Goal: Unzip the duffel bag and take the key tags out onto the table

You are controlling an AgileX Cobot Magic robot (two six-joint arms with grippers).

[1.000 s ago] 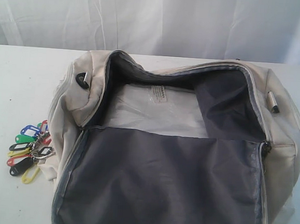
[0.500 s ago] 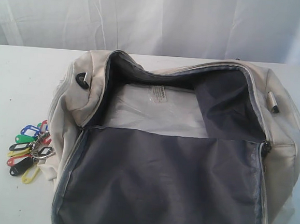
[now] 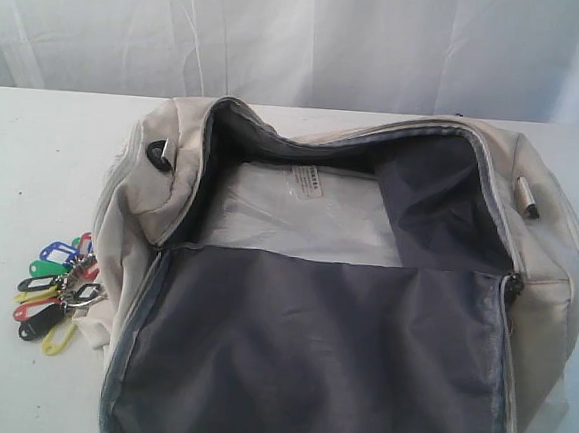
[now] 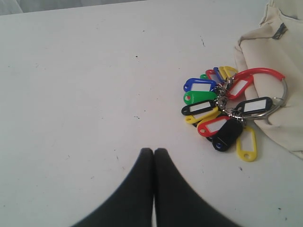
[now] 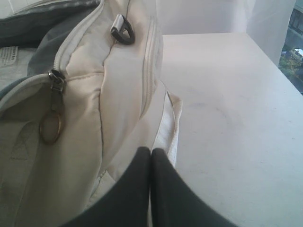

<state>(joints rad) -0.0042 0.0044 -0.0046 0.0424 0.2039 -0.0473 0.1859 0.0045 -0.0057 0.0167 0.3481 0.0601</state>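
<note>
The cream duffel bag (image 3: 551, 267) lies on the white table (image 3: 33, 156), unzipped, its flap folded toward the camera so the grey lining shows. The key tags (image 3: 55, 291), a colourful bunch on a metal ring, lie on the table against the bag's left end; they also show as key tags (image 4: 222, 113) beside the duffel bag (image 4: 270, 38). My left gripper (image 4: 154, 150) is shut and empty, above bare table short of the tags. My right gripper (image 5: 150, 150) is shut and empty, beside the duffel bag (image 5: 118, 94) at its strap edge. Neither gripper shows in the exterior view.
A zipper pull with a brass ring (image 5: 50, 127) hangs at the bag's right end, near a dark metal buckle (image 5: 124, 28). A clear plastic sheet with a label (image 3: 310, 213) lies inside the bag. A white curtain (image 3: 304, 37) hangs behind the table.
</note>
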